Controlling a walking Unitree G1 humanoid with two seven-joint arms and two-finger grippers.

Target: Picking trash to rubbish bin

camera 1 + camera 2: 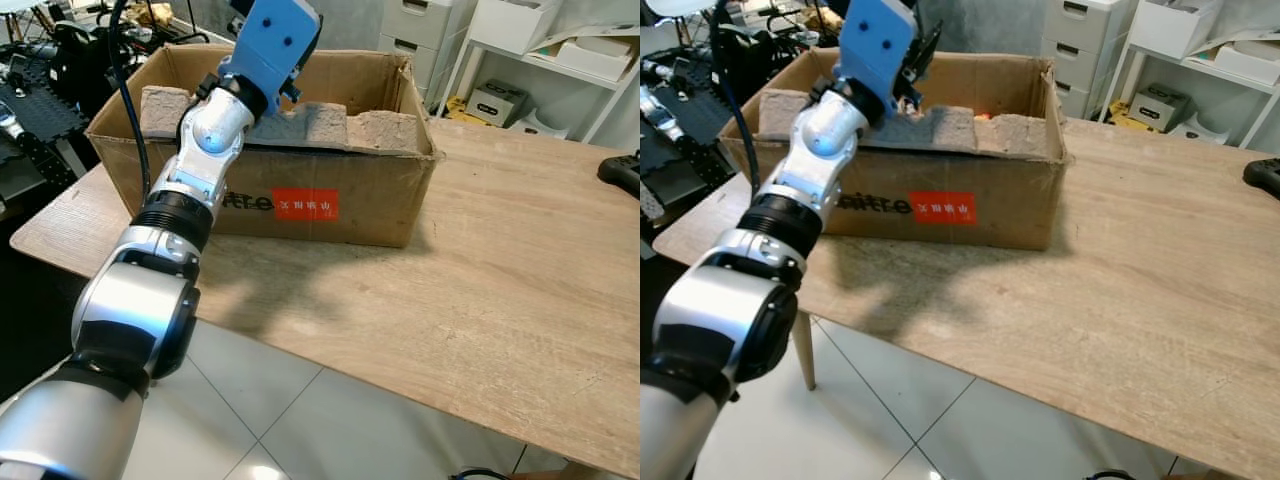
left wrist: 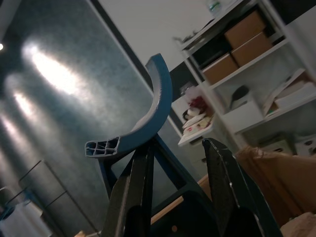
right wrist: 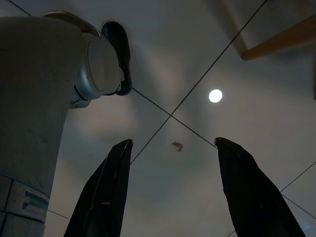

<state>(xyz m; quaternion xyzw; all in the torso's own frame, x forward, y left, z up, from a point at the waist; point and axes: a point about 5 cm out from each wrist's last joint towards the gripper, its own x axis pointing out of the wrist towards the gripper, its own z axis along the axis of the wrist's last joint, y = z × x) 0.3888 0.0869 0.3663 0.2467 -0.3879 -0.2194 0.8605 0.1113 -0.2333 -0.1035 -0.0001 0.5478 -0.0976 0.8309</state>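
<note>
The left hand (image 1: 292, 62) was raised over the near-left part of an open cardboard box (image 1: 330, 195) that stood on the far left of the wooden bench (image 1: 500, 280). In its wrist view the two black fingers (image 2: 224, 182) stood apart with a curved blue plastic piece between them, pointing up toward distant shelves (image 2: 247, 64). Inside the box lay grey moulded pulp packing (image 1: 320, 122), running along the near wall from left to right; this looked like the trash already binned. By its look the pulp was light, stiff yet crumbly, and best taken by a raised ridge or edge rather than squeezed hard on a thin wall. The right hand (image 3: 170, 192) hung idle over the tiled floor (image 3: 197, 54), its fingers wide apart and empty, with a small brownish scrap (image 3: 177, 145) lying on the tiles beyond them.
</note>
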